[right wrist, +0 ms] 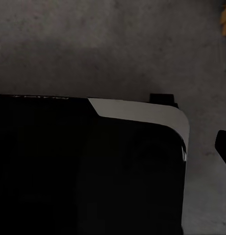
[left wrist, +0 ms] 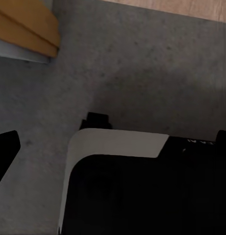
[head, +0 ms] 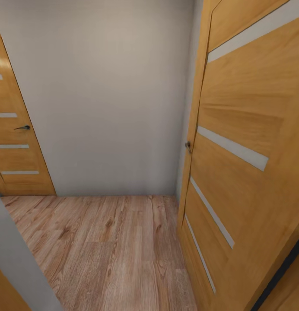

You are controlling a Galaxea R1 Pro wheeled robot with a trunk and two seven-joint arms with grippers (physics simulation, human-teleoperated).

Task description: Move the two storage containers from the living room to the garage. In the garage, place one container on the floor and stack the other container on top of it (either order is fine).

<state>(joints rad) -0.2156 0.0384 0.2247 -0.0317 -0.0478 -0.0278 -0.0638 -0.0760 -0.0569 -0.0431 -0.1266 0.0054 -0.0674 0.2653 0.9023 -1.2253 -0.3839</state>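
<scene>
**Tight doorway, no bins in sight**

The head view looks down into a narrow corner: a plain grey wall straight ahead, light wood plank floor below it, and a large wooden door with pale inlaid strips standing very close on the right. A second matching door sits at the far left with a dark lever handle, and a grey wall edge cuts across the lower left corner.

Both wrist views look down over the robot's own black-and-white body onto rough grey concrete floor; a strip of wood planks lies at its far edge. So the robot seems to be straddling a threshold between rooms.

Neither storage container appears in these pictures, so I cannot say where they are or whether either is being carried. How the grippers stand also cannot be told; the dark shapes at the wrist views' edges are too little to judge by.

The main risk, as I judge it, is collision. The right-hand door is so near that a turn or forward roll could scrape the base or an arm against it, or swing it. Driving straight would meet the wall. A small knob on the door's edge could snag a passing arm.
</scene>
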